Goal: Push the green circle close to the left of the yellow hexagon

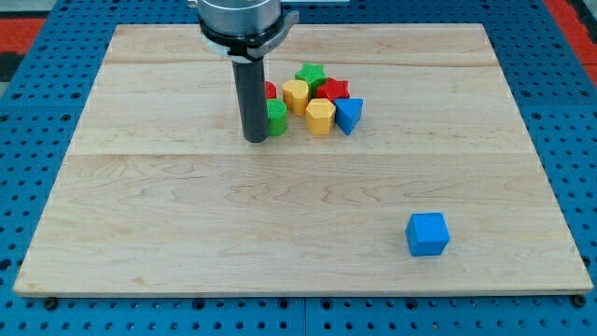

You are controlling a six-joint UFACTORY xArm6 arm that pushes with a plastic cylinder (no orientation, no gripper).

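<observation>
There is one camera only, so no second view shares anything with it. It sits above the near edge of the wooden board (298, 233) and looks down at a slant toward the far side — the far edge appears shorter than the near one. It stands back enough to take in the whole board and a margin of blue pegboard (28, 187) around it. The arm's upper part is cut off at the view's top — only the rod (254, 98) and its collar show.
</observation>
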